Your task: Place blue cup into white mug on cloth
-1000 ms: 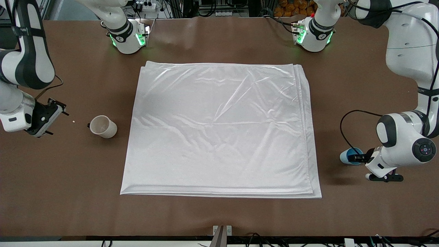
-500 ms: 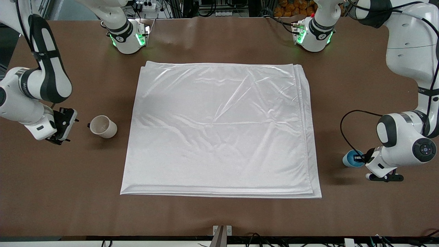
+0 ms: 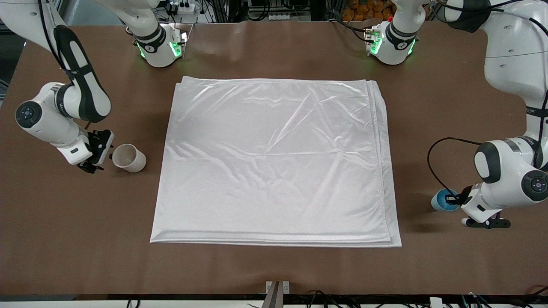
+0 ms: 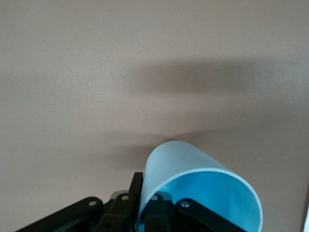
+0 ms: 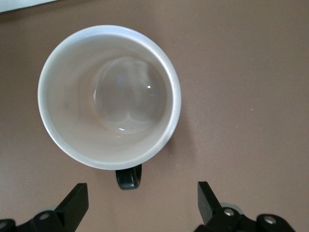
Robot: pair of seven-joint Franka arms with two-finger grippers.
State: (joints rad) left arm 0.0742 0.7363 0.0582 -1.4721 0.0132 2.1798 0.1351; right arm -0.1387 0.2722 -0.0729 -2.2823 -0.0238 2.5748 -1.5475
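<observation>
With the left gripper (image 3: 453,199) pinching only the blue cup (image 3: 441,201) rim and the right gripper (image 3: 102,149) fingers spread beside the white mug (image 3: 129,158), the cup might slip.

A wide brown table (image 3: 274,269) with a matte top filled nearly the whole front view under soft, even light, while along its upper edge lay black cables (image 3: 222,13) and a white power strip (image 3: 180,6).

Bright, even overhead light, all views usable.
Glare streaks on the shiny white folded cloth (image 3: 274,160); soft shadows on the brown desk (image 3: 274,269) beside arms; left wrist view soft, the light blue tapered cup (image 4: 203,186) close and blurred.
</observation>
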